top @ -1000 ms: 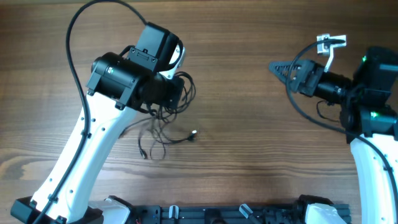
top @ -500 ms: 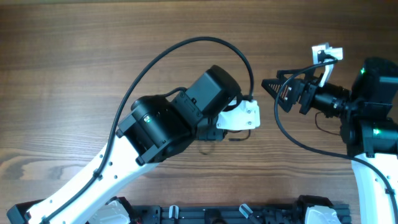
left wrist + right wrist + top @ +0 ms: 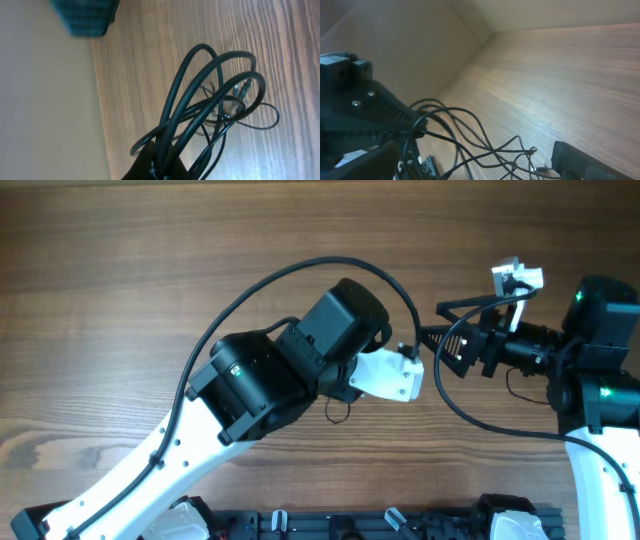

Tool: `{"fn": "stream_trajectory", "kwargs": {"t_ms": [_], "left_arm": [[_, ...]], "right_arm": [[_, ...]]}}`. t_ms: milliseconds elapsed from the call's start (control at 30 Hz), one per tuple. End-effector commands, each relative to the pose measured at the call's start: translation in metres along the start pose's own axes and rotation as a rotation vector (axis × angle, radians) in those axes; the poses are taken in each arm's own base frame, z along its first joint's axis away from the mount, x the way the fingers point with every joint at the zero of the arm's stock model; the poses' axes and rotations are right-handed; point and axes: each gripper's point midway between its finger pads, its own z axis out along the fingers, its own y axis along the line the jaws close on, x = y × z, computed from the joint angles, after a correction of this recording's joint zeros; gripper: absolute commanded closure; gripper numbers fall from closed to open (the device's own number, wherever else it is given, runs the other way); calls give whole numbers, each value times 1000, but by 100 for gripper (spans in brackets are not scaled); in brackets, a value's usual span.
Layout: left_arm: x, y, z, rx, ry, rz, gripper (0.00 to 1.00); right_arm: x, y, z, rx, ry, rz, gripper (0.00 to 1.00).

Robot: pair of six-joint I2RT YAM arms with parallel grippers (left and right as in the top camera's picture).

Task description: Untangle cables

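Thin black cables (image 3: 210, 107), looped in a loose tangle, are pinched at the lower edge of the left wrist view by the left tool (image 3: 152, 164), whose fingers are pressed together on them. They are held over the brown wooden bench (image 3: 120, 270). One small loop is seen below the left arm (image 3: 260, 375), near the centre of the overhead view. Further right, the right tool (image 3: 428, 320) is spread wide, just beside the bundle.

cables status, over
Left gripper shut on cables, tangled loops. Right gripper open, strands just beyond its jaws. Left arm hides most overhead.
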Motion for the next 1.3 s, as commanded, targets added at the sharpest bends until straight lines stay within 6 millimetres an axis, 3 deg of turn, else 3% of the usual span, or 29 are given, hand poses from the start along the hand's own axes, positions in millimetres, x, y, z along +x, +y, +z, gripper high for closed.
{"fn": "stream_trajectory", "kwargs": {"t_ms": [0, 233, 433, 667, 933, 1033, 1100, 1267], "left_arm": [[-16, 5, -10, -36, -78, 271, 96], [-26, 25, -11, -133, -96, 498, 96], [-27, 26, -10, -132, -101, 433, 96], [-24, 31, -10, -124, -118, 43, 96], [9, 55, -10, -192, -97, -916, 96], [24, 65, -11, -224, -114, -1153, 96], [23, 69, -12, -226, -134, -1188, 96], [-2, 72, -14, -144, -254, -1173, 96]], "right_arm": [[-1, 16, -1, -64, 0, -7, 0], [-1, 16, -1, -64, 1, 4, 0], [-1, 14, -1, -52, 0, 29, 0], [0, -7, -1, 67, -8, 77, 0], [-5, -29, -11, 250, -53, 102, 1], [-12, -19, -21, 301, -95, 48, 1], [-14, -12, -28, 331, -112, 20, 0], [-19, 8, -45, 391, -163, -128, 0]]}}
